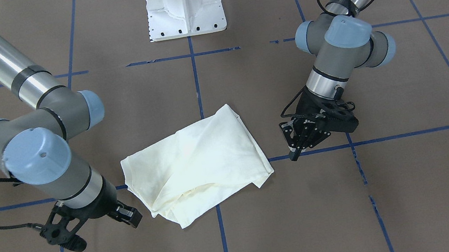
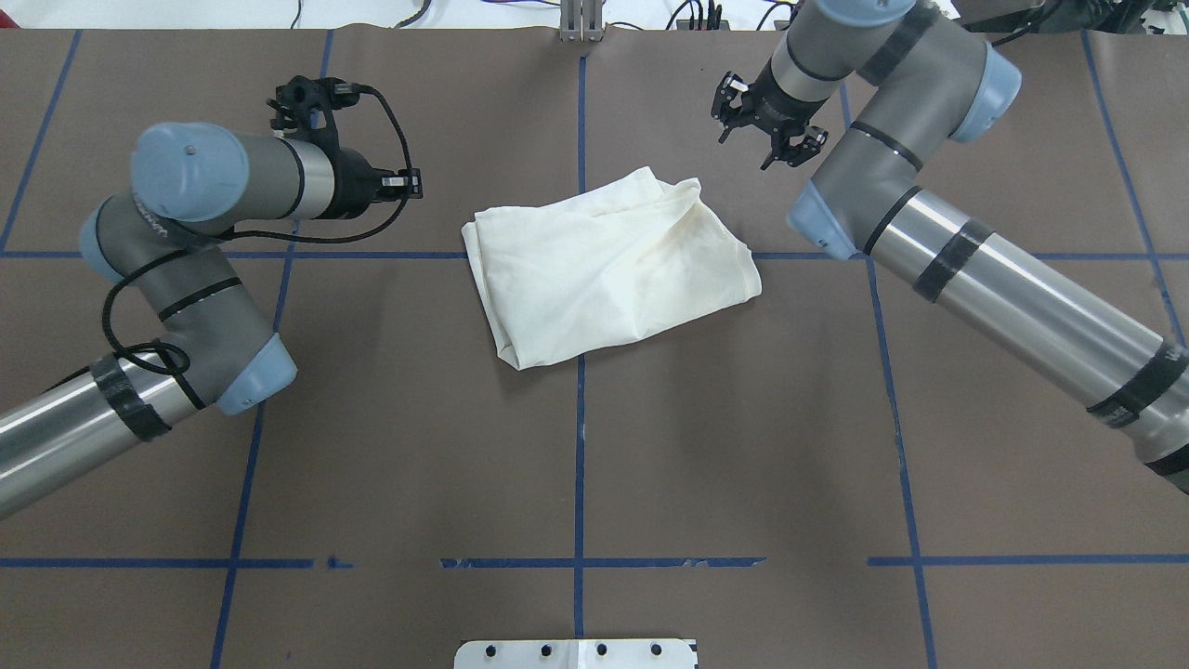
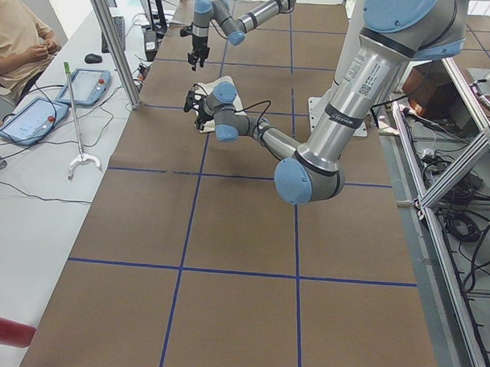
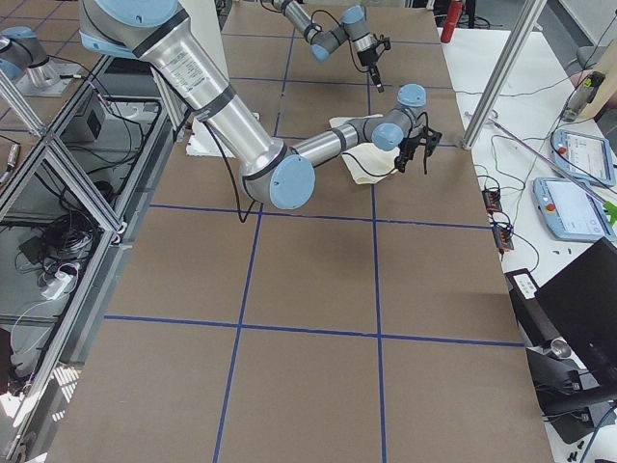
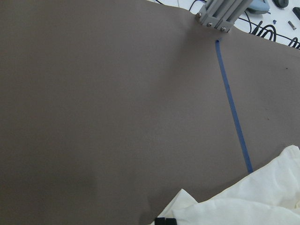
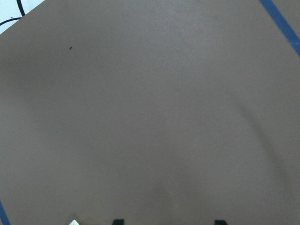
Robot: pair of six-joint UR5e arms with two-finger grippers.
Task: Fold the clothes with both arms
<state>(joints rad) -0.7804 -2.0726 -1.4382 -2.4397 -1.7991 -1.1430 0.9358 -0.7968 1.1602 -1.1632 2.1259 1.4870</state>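
Shirt (image 2: 608, 269) lies folded between both raised, empty pincers.

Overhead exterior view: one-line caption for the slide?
Folded cream shirt lies on the brown table, with the left gripper and right gripper off the cloth on either side, holding nothing.

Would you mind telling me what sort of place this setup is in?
Most likely a robotics lab: two robot arms work over a table covered in brown paper with a blue tape grid, and a person sits beside control tablets and cables.
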